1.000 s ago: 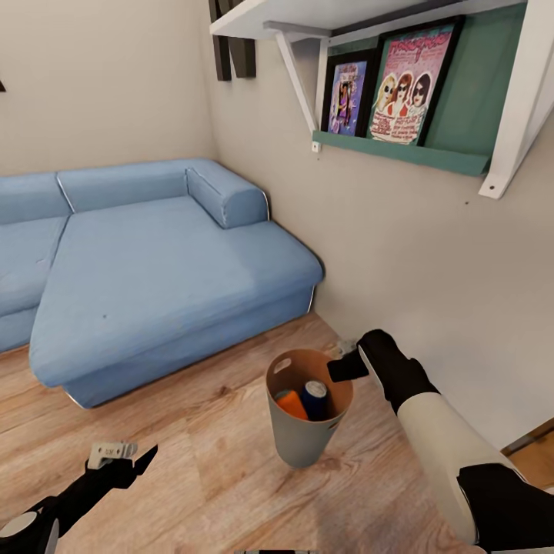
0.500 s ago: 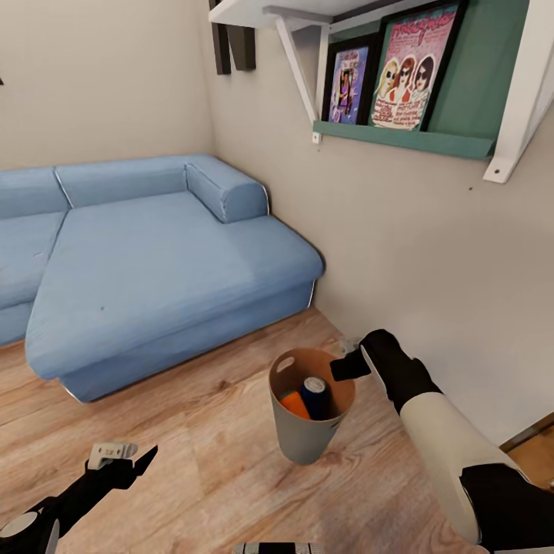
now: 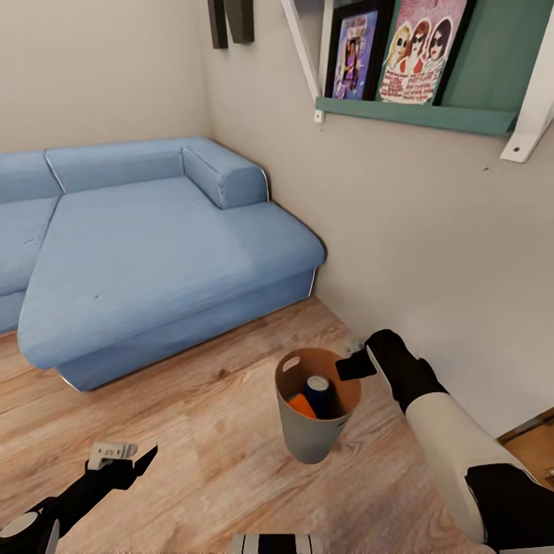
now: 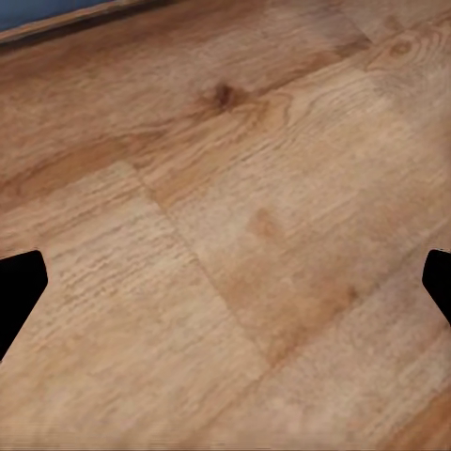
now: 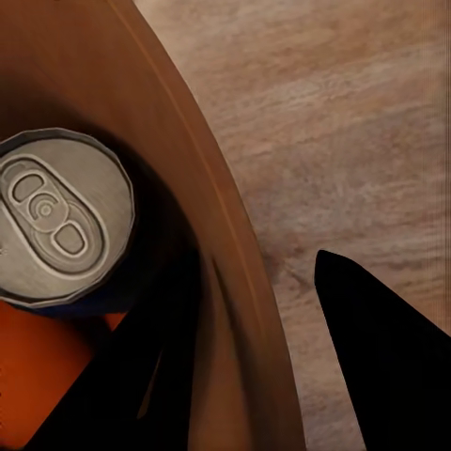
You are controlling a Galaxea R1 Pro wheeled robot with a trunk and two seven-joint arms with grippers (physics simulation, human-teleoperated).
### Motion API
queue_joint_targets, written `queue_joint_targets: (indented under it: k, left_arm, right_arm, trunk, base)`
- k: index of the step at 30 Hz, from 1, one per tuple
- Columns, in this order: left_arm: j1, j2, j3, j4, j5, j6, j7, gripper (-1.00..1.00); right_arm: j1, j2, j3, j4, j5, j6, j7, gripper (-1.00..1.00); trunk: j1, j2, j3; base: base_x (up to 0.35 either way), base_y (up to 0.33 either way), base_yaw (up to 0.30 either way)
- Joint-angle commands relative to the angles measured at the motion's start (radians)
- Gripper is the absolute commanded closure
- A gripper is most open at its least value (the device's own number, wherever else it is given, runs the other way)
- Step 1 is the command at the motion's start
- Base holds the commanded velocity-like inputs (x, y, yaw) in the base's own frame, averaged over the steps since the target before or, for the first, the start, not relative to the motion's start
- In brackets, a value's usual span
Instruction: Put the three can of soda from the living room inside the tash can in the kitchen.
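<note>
Blue sofa [image 3: 161, 254] upper left; right pincer [image 3: 355, 366] grasps the tash can [image 3: 308, 431] rim, lower centre; left pincer [image 3: 123, 459] released, lower left.

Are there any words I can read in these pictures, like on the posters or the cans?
No words can be read.
Purple poster: lettering too blurred.
Pink poster with three faces: top cut off, no readable text.
Dark blue soda can: bare silver top with a tab.
Orange soda can: no label shows.
</note>
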Motion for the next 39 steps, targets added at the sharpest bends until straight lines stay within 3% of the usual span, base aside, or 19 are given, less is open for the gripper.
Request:
queue_joint_targets:
  k: [1,16,22,32,39]
  left_arm:
    - [0.0,0.0,0.0,0.0,0.0,0.0,0.0,-1.0]
    - [0.0,0.0,0.0,0.001,-0.001,0.0,0.0,-1.0]
    - [0.0,0.0,-0.001,0.002,-0.001,-0.001,0.0,-1.0]
    - [0.0,0.002,-0.001,0.039,0.001,-0.003,0.002,-1.0]
    - [0.0,0.002,-0.001,0.044,0.0,-0.003,0.004,-1.0]
  right_arm:
    - [0.0,0.0,0.0,0.0,-0.026,0.005,0.0,1.0]
    - [-0.001,-0.001,-0.003,-0.001,-0.027,0.005,0.005,1.0]
    - [-0.002,-0.015,-0.003,-0.004,-0.028,0.005,0.008,1.0]
    - [0.0,-0.026,0.001,-0.183,-0.028,0.016,0.009,1.0]
    - [0.001,-0.028,0.001,-0.206,-0.028,0.014,0.009,1.0]
  trunk:
    - [0.0,0.0,-0.004]
    - [0.007,-0.004,-0.062]
    - [0.01,-0.005,-0.085]
    - [0.01,-0.005,-0.085]
    - [0.01,-0.005,-0.085]
  base:
    - [0.0,0.0,0.0]
    - [0.0,0.0,0.0]
    - [0.0,0.0,0.0]
    - [0.0,0.0,0.0]
    - [0.0,0.0,0.0]
